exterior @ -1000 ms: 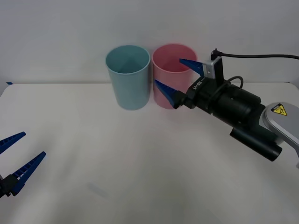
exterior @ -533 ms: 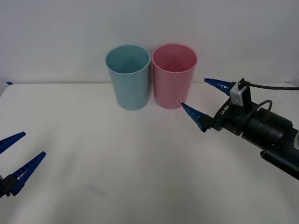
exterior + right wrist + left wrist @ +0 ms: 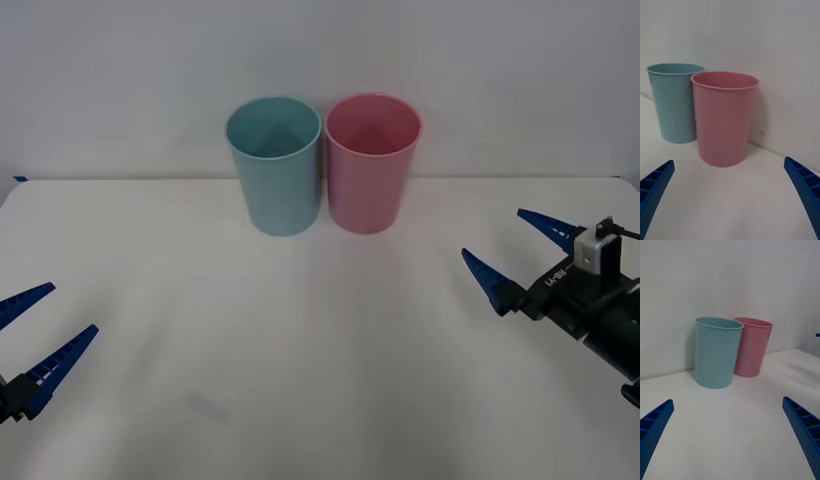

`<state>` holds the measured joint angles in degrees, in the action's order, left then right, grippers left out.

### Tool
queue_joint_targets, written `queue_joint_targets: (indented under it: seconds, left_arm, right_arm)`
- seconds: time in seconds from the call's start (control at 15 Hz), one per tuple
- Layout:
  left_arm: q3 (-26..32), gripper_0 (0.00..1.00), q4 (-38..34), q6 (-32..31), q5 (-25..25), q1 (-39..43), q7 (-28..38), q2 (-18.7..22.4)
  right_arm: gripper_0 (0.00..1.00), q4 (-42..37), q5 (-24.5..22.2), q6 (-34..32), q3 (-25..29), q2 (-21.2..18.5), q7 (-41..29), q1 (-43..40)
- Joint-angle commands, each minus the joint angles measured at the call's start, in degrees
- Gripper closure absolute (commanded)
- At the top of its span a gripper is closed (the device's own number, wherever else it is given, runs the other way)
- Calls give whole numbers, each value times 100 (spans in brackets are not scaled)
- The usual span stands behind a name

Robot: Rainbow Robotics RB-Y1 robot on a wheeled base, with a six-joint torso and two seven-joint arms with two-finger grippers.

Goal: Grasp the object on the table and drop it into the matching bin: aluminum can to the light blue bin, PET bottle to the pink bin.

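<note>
My left gripper (image 3: 35, 335) hovers at about eight o'clock above the table (image 3: 300, 340), its blue fingers (image 3: 62, 362) spread wide with nothing between them. From its wrist camera both tips frame bare white surface, with the bins standing beyond.

Moving toward the middle, at roughly twelve o'clock near the wall, the light blue bin (image 3: 274, 165) stands upright, and the pink bin (image 3: 372, 162) stands just beside it on its right; I cannot tell whether they touch. Both look into shadowed interiors from above, and I cannot make out anything inside either one.

Over at about three o'clock, my right gripper (image 3: 520, 255) hovers above the table, well apart from the pink bin, fingers fully open and holding nothing. Its wrist camera looks straight at the pink bin with the blue one behind it.

I see no can or bottle on the table. My judgement is that the drop step is done, or an object is yet to be placed. The next move calls for waiting with both grippers parked wide until something appears to grasp.
</note>
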<state>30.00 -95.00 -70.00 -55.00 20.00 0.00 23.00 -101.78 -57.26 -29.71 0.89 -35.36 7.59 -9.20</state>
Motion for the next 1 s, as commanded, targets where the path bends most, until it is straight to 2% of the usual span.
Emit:
queue_joint_targets:
  seconds: [0.07, 0.27, 0.53, 1.0]
  left_arm:
    - [0, 0, 0, 0, 0, 0, 0, 0]
    - [0, 0, 0, 0, 0, 0, 0, 0]
    - [0, 0, 0, 0, 0, 0, 0, 0]
    - [0, 0, 0, 0, 0, 0, 0, 0]
  right_arm:
    - [0, 0, -523, -685, 632, 451, -73, -284]
    - [0, 0, -594, -1309, 1080, 793, -135, -627]
    - [0, 0, -602, -1933, 1554, 1004, -179, -987]
    - [0, 0, -594, -1995, 1607, 1048, -249, -1128]
